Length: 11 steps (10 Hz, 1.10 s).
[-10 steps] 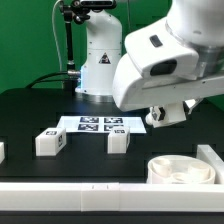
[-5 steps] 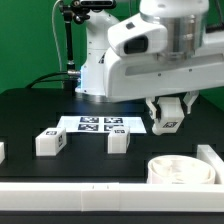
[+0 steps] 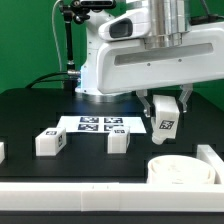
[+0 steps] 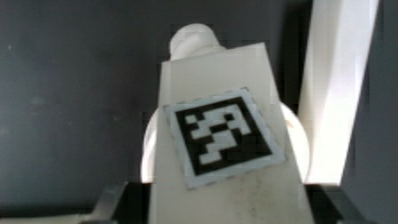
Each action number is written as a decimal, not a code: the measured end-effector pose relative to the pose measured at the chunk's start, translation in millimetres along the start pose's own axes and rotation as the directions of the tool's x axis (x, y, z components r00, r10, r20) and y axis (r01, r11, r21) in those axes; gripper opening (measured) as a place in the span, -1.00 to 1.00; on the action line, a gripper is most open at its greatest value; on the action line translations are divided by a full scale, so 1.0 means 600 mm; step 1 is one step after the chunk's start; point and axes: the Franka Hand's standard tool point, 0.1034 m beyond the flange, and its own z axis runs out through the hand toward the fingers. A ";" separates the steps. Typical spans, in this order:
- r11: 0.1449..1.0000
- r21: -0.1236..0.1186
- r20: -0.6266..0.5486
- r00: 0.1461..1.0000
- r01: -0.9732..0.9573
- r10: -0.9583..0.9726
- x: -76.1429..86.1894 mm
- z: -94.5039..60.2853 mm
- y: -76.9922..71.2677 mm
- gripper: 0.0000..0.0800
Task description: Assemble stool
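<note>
**1. Held part.** The white rectangular plastic block leg [image 3: 166, 122], w/ black-and-white marker tag, sits between the fingers of the gripper [image 3: 167, 112], clear of the black table [image 3: 30, 112]. The jaws are closed to the leg's width and clamp its upper end. The wrist view shows the same leg [image 4: 217, 130], tag facing the camera.

**2. Change.** Over the last sec the wrist has swung round and risen slightly. The leg, tilted before, now hangs approx. upright. Judgement: transport is ending and alignment over the seat comes next. Insertion is not yet begun.

**3. Target.** The white round ring-shaped plastic seat [image 3: 180, 170] lies below the gripper, slightly nearer the exterior camera, apart from the leg.

**4. Count.**
- Legs: 1 held, plus 2 on the table, unmoved. The near loose leg [image 3: 119, 142] and the far loose leg [image 3: 49, 142] both lie toward the exterior view's left of the gripper.
- A white edge piece [image 3: 2, 150] is cut off, so its type cannot be told.
- Seat: 1.
- Marker board [image 3: 100, 124]: 1, beyond the loose legs.
- Front border rail [image 3: 90, 190]: 1 in view.
</note>
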 end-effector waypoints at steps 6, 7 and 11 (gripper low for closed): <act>0.998 -0.023 -0.315 0.948 -0.057 0.047 0.042 -0.023 0.017 -0.18; 0.998 -0.021 -0.318 0.947 -0.057 0.047 0.050 -0.026 0.016 -0.18; 0.999 -0.021 -0.379 0.925 -0.024 0.015 0.114 -0.014 -0.006 -0.18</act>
